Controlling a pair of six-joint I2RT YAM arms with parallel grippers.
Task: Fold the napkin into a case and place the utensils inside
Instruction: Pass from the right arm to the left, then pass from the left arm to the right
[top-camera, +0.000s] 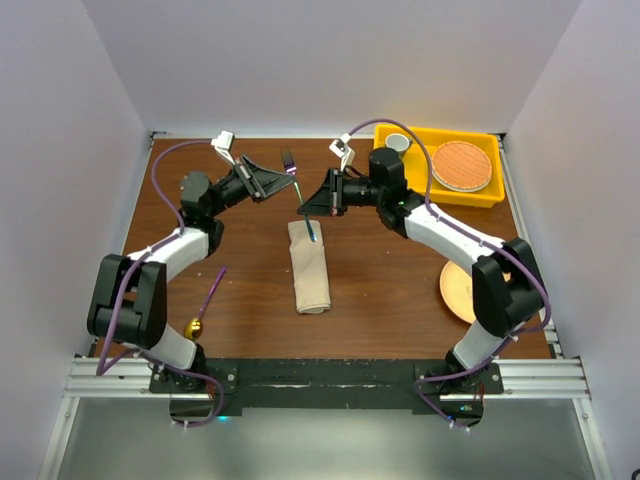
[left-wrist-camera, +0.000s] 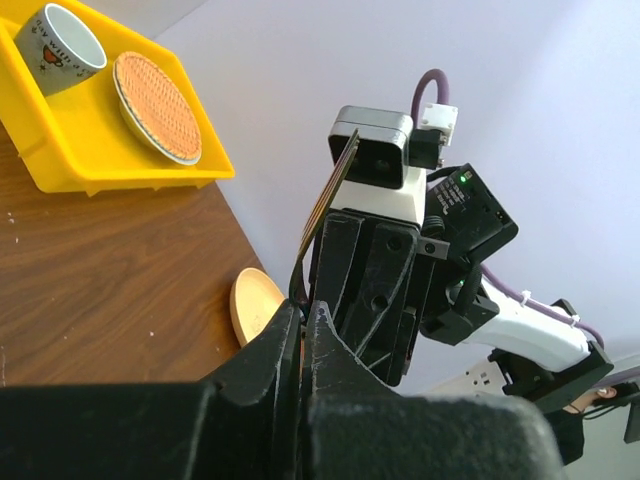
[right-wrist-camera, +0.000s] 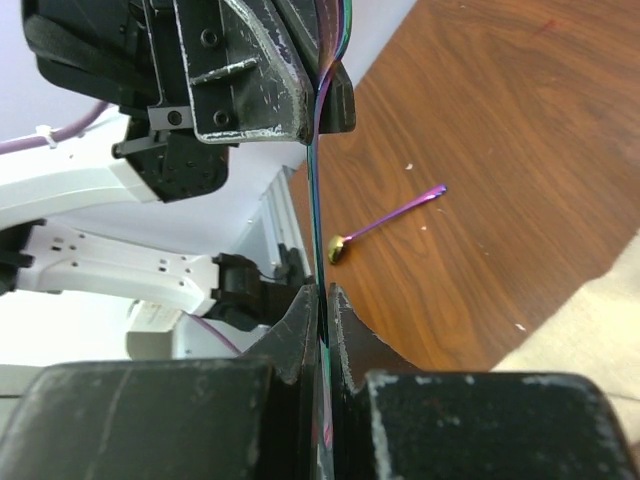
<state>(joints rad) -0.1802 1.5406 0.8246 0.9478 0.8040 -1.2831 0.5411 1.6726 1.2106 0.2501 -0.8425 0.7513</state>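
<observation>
The fork (top-camera: 300, 192) is off the table (top-camera: 400, 290), hanging between the two arms near the middle of the far half. Its tines point to the far edge and its handle slants back toward me. The handle's lower tip is high above the far end of the case (top-camera: 310, 268). The tip has not entered the fold.

The case is the napkin folded into a long narrow strip, lying flat at the table's centre with its length running away from me.

My left claw (top-camera: 292, 176) is pinched tight on the fork near the tines. My right claw (top-camera: 303, 208) is clamped on the handle just below it. In the right wrist view the two sets of jaws face each other along the thin iridescent shaft.

The spoon (right-wrist-camera: 338, 250) lies alone on the wood near the left arm's base, well apart from the case.

At the far right a yellow bin (top-camera: 480, 195) holds a cup (top-camera: 397, 142) and a round woven mat (top-camera: 462, 165). A peach plate (top-camera: 458, 290) sits beside the right arm.
</observation>
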